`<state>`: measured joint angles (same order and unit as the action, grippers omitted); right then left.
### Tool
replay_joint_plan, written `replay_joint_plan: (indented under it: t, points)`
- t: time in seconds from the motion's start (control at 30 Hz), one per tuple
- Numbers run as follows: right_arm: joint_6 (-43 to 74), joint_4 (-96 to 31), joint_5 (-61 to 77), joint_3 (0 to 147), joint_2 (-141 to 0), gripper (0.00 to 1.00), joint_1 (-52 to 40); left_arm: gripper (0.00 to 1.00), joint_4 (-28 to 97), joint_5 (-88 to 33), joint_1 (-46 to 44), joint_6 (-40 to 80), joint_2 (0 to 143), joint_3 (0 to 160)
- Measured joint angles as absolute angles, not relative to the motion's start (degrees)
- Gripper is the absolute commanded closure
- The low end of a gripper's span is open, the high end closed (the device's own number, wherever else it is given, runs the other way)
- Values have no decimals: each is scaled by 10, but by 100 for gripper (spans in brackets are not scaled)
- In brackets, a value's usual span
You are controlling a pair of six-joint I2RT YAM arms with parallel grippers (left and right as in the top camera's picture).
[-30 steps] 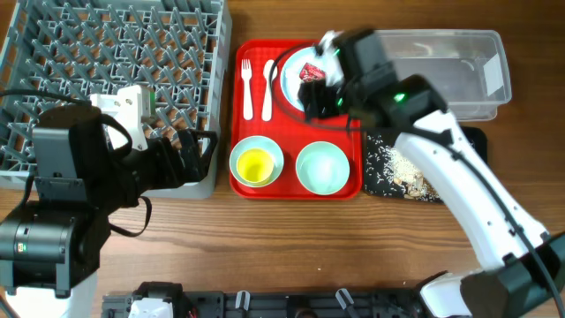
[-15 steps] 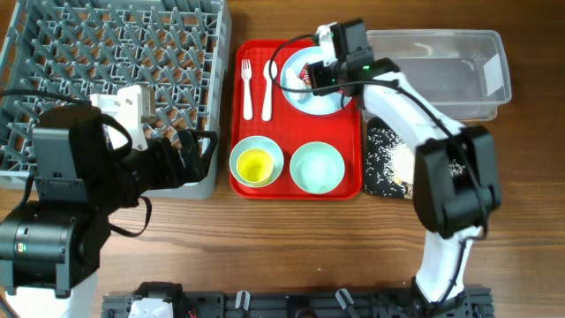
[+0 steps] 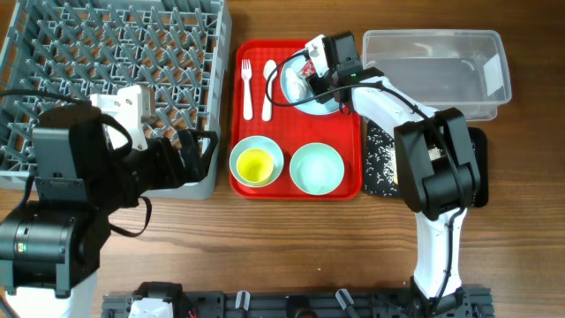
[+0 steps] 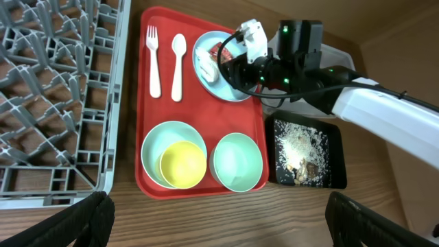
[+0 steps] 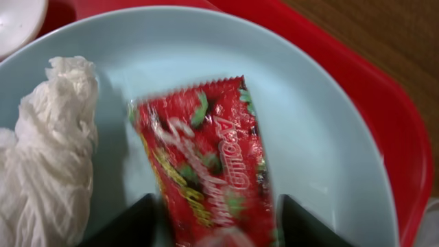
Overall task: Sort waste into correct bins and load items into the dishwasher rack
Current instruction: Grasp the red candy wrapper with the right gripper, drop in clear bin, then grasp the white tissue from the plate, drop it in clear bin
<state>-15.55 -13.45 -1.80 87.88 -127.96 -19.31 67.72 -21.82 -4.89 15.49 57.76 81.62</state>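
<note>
A red wrapper (image 5: 206, 158) lies on the round pale blue plate (image 5: 309, 123) beside a crumpled white tissue (image 5: 48, 151). My right gripper (image 5: 219, 226) is open, low over the plate, with one finger on each side of the wrapper. In the overhead view it (image 3: 316, 75) covers part of the plate (image 3: 291, 93). One pale blue bowl (image 3: 318, 168) is empty; the other (image 3: 240, 150) holds the yellow cup (image 3: 256, 165). My left gripper (image 4: 219, 226) is open and empty, beside the grey rack (image 3: 106, 53).
Plate, bowls, a white fork (image 3: 247, 79) and a spoon (image 3: 266, 84) sit on a red tray (image 3: 284, 132). A clear tub (image 3: 441, 71) stands at the back right. A black tray (image 3: 381, 141) with rice crumbs and brown scraps lies in front of it.
My right arm has dropped onto the plate, bringing its fingers down round the wrapper. The left arm has not moved.
</note>
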Motion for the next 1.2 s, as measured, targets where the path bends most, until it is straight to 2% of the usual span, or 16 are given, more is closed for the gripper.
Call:
replay_joint_plan:
  t: [0.03,0.3,0.6,0.77,0.8,0.83,0.87,0.9,1.03,1.2]
  points:
    - [-156,-139,-19,879,-1280,96,-194,0,677,-218,-49,155,578,816]
    - [-128,-203,-30,877,-1249,96,-194,0,677,-218,-49,155,578,816]
    - [-56,-217,-49,875,-1064,96,-189,0,677,-218,-49,155,578,816]
    - [-32,-236,-85,880,-1053,96,-156,0,677,-218,-49,155,578,816]
    - [-29,-242,-89,880,-1060,94,-147,0,677,-218,-49,155,578,816]
    - [-26,-247,-93,880,-1070,87,-134,0,677,-218,-49,155,578,816]
    - [-22,-250,-95,880,-1079,68,-124,0,677,-218,-49,155,578,816]
    - [-15,-254,-97,880,-1091,56,-111,0,677,-218,-49,155,578,816]
    - [3,-269,-86,877,-1116,30,-79,0,677,-218,-49,155,578,816]
    - [-13,-277,-18,875,-1115,29,-100,0,677,-218,-49,155,578,816]
